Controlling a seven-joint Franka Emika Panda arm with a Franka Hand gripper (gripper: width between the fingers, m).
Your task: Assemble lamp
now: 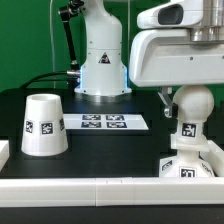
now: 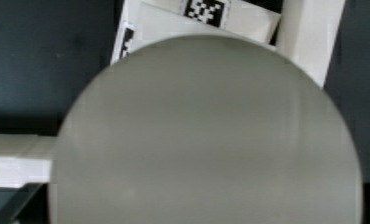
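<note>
The bulb (image 1: 192,103) stands upright at the right of the exterior view, its neck carrying a square marker and set into the square base (image 1: 188,165) in the lower right corner of that frame. Directly above the bulb hangs the end effector (image 1: 183,93); the white body of the wrist fills the upper right of the frame, and a dark finger shows at the bulb's left shoulder. Whether the fingers press on the bulb or stand off it cannot be told, since the bulb and the wrist body hide the tips.

The shade (image 1: 43,125) sits on the black table (image 1: 110,150) at the left of the exterior view, wide end down, with a marker on its side, well apart from the base. Between them, near the middle of the frame, lies the marker board (image 1: 104,122).

In the wrist view the rounded pale surface of the bulb (image 2: 196,140) fills most of the frame, out of focus, with the base (image 2: 203,12) at the upper edge.
</note>
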